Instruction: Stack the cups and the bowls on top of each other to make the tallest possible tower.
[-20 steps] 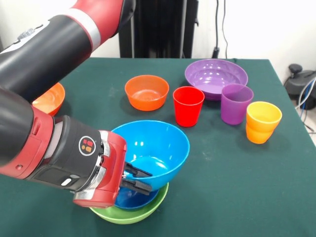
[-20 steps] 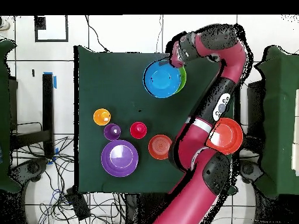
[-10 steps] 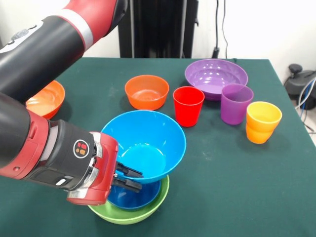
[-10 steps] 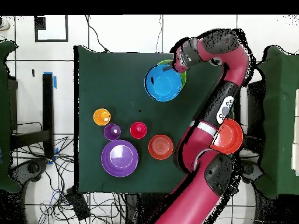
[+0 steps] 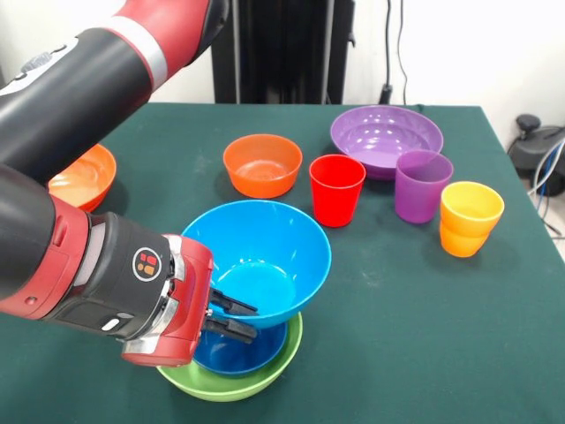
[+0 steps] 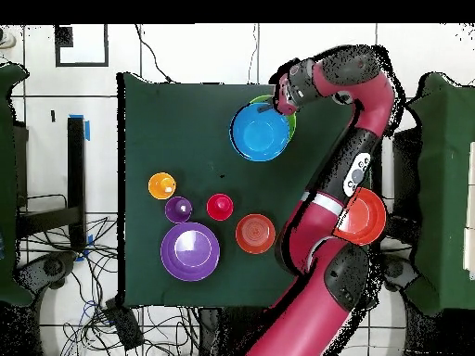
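My gripper (image 5: 231, 318) is shut on the near rim of the deep light blue bowl (image 5: 256, 252), one finger inside and one outside. I hold it slightly tilted over the small dark blue bowl (image 5: 237, 352), which nests in the lime green bowl (image 5: 252, 382). I cannot tell whether the two blue bowls touch. In the overhead view the gripper (image 6: 272, 104) is at the light blue bowl's (image 6: 261, 132) edge and the green bowl (image 6: 290, 119) peeks out beside it. The red cup (image 5: 336, 188), purple cup (image 5: 422, 184) and orange cup (image 5: 470, 217) stand upright in a row.
A small orange bowl (image 5: 262, 163) sits behind the pile. The wide purple bowl (image 5: 386, 137) is at the back right. The wide orange-red bowl (image 5: 84, 177) lies at the left edge, partly behind my arm. The table's (image 5: 424, 336) edge runs along the right.
The light blue bowl has moved left in the front view and a little back, to sit over the dark blue and green bowls. It has barely moved in the last half second.
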### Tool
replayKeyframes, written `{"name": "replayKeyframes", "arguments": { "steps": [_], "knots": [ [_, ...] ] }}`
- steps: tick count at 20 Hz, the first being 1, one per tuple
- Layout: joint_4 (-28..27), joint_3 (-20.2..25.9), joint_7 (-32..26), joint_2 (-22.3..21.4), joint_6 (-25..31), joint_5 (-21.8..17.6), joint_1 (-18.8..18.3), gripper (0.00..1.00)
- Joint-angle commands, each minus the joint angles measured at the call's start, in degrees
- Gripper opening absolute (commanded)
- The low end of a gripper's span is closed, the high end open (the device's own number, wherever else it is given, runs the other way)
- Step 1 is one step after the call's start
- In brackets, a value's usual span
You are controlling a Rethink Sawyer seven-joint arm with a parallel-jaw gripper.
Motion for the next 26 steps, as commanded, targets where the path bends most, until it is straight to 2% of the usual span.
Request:
{"name": "replayKeyframes", "arguments": {
  "steps": [1, 12, 21, 26],
  "knots": [
    [-2.73, -6.45, 1.84, -0.86, 2.78, -2.56, 1.94, 0.0],
    [-1.37, -8.8, 2.36, -1.1, 2.63, -0.78, 1.05, 0.0],
    [-2.32, -8.95, 0.47, -1.1, 2.43, -2.7, 0.3, 0.0],
    [-2.54, -8.92, -2.98, -1.03, 2.19, -3.27, -0.54, 0.0]
  ]
}}
